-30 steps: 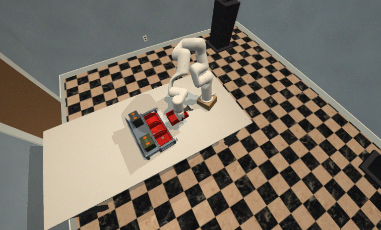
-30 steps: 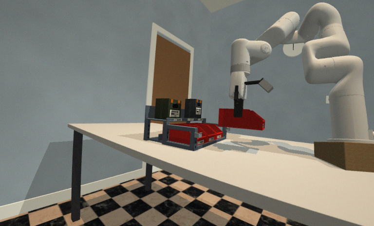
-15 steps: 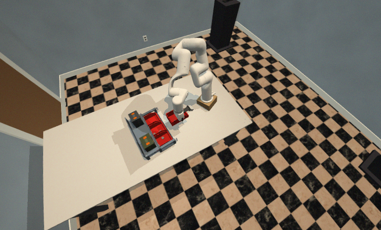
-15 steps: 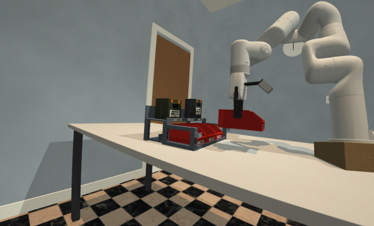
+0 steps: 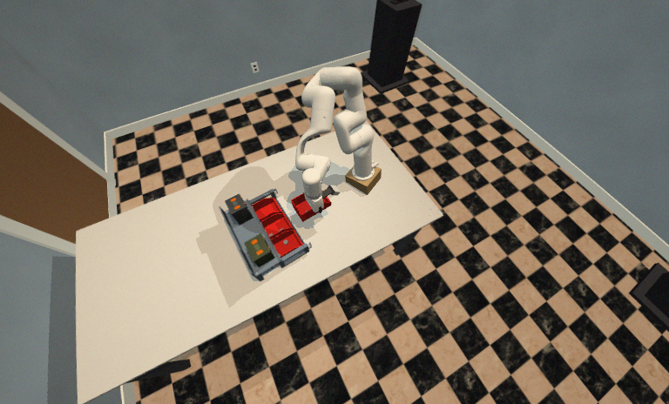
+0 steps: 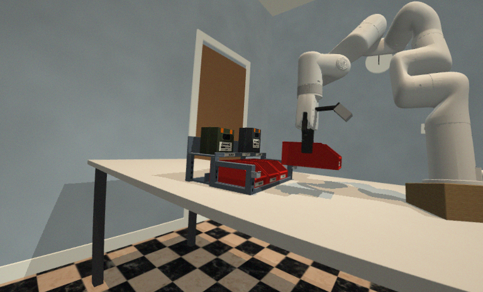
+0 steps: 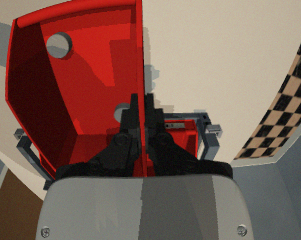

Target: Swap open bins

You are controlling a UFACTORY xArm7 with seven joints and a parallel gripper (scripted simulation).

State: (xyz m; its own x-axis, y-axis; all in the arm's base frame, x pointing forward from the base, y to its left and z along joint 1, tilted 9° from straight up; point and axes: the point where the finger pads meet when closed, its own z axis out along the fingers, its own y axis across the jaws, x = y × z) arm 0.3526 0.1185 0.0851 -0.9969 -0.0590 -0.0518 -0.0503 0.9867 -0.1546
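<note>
My gripper (image 5: 318, 204) (image 6: 307, 146) (image 7: 142, 107) is shut on the side wall of a red open bin (image 5: 301, 207) (image 6: 322, 158) (image 7: 90, 74). It holds the bin level in the air above the table (image 5: 147, 281) (image 6: 320, 218), just to the right of the grey shelf (image 5: 235, 232) (image 6: 212, 168). Two round grey parts show inside the held bin in the wrist view. Three red bins (image 5: 277, 225) (image 6: 234, 175) sit side by side on the shelf's lower level, open fronts out. A small grey part shows in the nearest one; I cannot tell what the other two hold.
A green box (image 5: 259, 249) (image 6: 216, 139) and a black box (image 5: 239, 208) (image 6: 249, 139) stand on the shelf's upper board. The arm's wooden base (image 5: 363, 178) (image 6: 444, 199) stands on the table to the right of the held bin.
</note>
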